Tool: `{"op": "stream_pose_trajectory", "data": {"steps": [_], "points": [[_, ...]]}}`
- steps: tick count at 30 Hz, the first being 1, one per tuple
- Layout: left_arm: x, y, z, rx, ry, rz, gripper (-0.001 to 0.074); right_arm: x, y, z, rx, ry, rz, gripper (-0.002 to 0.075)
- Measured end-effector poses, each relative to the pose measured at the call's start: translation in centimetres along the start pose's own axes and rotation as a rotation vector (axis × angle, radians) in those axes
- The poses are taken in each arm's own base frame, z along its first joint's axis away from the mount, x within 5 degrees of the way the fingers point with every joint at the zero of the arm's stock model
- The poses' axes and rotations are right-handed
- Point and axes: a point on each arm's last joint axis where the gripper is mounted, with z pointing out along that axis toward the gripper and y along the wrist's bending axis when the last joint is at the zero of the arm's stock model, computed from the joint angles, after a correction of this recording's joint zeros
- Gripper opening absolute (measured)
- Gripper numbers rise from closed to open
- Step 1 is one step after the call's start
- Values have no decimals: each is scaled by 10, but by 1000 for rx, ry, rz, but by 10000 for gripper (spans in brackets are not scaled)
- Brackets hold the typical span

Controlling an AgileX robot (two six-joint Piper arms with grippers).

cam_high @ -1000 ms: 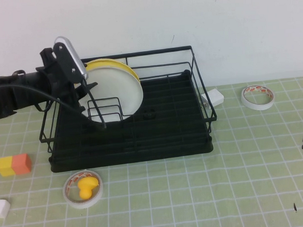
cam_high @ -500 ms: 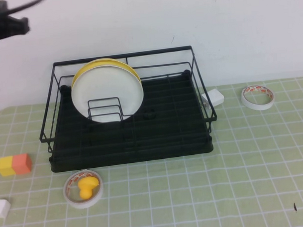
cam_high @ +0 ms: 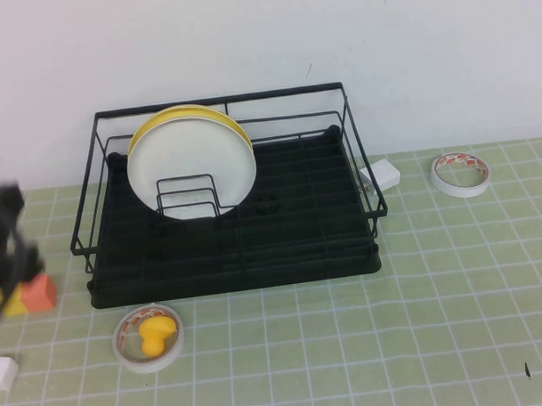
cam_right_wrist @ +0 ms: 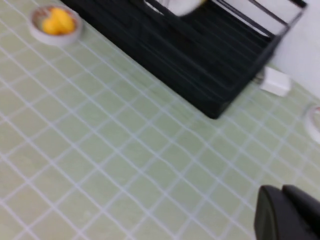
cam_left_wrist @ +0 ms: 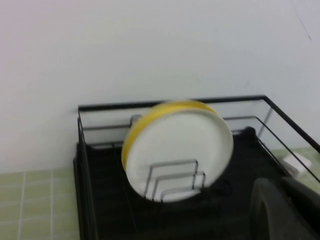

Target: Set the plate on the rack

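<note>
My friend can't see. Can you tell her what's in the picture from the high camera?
A white plate stands upright in a black dish rack, in front of a yellow plate. The left end effector is a blur at the table's left edge. The right end effector is out of sight here.

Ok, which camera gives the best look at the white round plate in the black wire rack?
The high view: the white round plate stands upright in the black wire rack, unblurred. The left wrist view shows it closer but softer, past the left end effector. The right wrist view, above the right end effector, catches only its edge.
</note>
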Motion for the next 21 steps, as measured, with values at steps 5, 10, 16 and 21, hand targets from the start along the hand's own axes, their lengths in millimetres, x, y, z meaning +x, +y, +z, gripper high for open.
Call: {"op": "stream_pose_trajectory", "data": {"steps": [5, 10, 16, 21], "points": [[29, -8, -35, 52, -26, 6, 0, 29, 13, 10, -52, 19, 66, -2], [52, -17, -60, 124, -65, 21, 0, 47, 19, 17, -76, 124, 75, -2], [68, -20, -77, 144, -108, 36, 0, 53, 21, 19, -81, 157, 72, -2], [75, -19, -79, 145, -102, 37, 0, 53, 21, 19, -81, 157, 72, -2]]}}
